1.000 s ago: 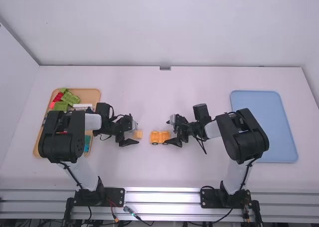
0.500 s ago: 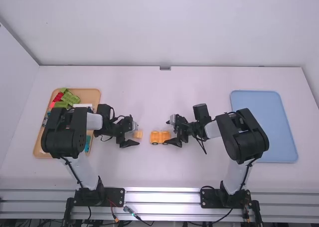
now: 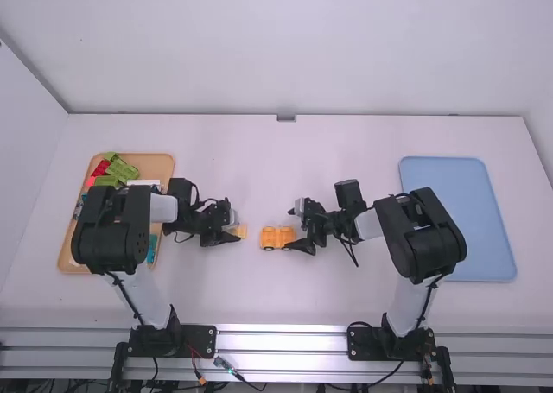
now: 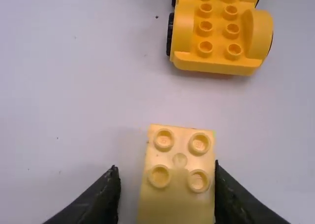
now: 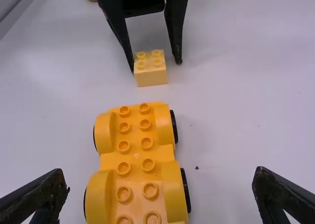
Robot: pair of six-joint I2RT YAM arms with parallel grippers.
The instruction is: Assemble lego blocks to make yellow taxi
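In the high view, the left gripper (image 3: pixel 235 224) is seen low at the table (image 3: pixel 276 302), left of the middle, with a pale yellow block (image 3: pixel 241 231) at its fingers. An orange-yellow car base (image 3: pixel 276 237) is placed between the two grippers, near the block but apart from it. The right gripper (image 3: pixel 292 229) is held at the car base's far end from the block. A tan tray (image 3: pixel 162 165) is partly covered by the left arm (image 3: pixel 111 229); green blocks (image 3: pixel 123 169) and a red block (image 3: pixel 101 167) are held in it. A blue tray (image 3: pixel 454 216) is set on the right.

In the left wrist view, the fingers of the left gripper (image 4: pixel 166 175) are parted around the four-studded block: its side is met by one finger, while a gap is left at the other. The car base is seen beyond, studs up.

In the right wrist view, the fingers of the right gripper (image 5: pixel 161 184) are spread wide, with the black-wheeled car base between them, touched by neither. The block is seen just past its end, upright on the table.
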